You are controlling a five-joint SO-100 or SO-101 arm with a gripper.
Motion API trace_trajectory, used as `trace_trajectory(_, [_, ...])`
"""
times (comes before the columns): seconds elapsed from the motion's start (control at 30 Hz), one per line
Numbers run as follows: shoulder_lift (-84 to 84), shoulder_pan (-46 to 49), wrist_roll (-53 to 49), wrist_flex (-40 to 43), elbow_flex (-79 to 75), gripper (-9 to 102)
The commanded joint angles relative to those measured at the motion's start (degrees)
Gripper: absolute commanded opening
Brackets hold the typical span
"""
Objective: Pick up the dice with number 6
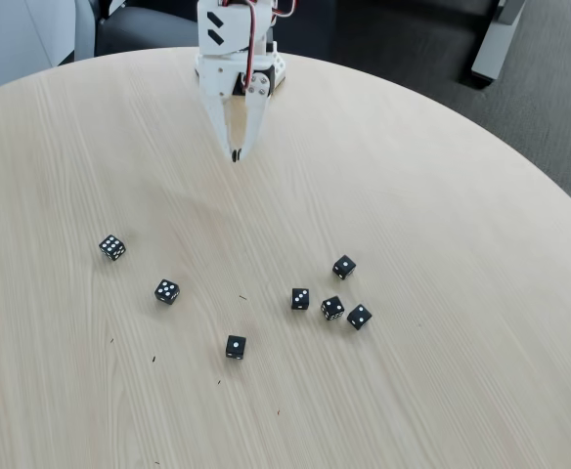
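Round table (442,176), seven scattered dice (332,308).

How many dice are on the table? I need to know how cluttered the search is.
7. Far left die; one right of it; one front centre; four clustered right. None appear hidden.

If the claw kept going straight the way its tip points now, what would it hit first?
Most likely bare table. The claw, jaws together, points down and toward the camera, with no die just below its tip. The die with one pip lies farther along that line; depth is unclear.
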Motion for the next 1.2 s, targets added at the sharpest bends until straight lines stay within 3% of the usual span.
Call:
trace_trajectory(0.0, [-3.78,0.44,0.09,-0.88,-4.22,0])
trace_trajectory(0.73, [-77.61,3.43,24.52,-0.09,-74.27,0])
trace_trajectory(0.93, [-87.1,10.28,30.59,0.18,-83.85,1])
trace_trajectory(1.17, [-93.08,21.09,32.52,0.18,-84.9,5])
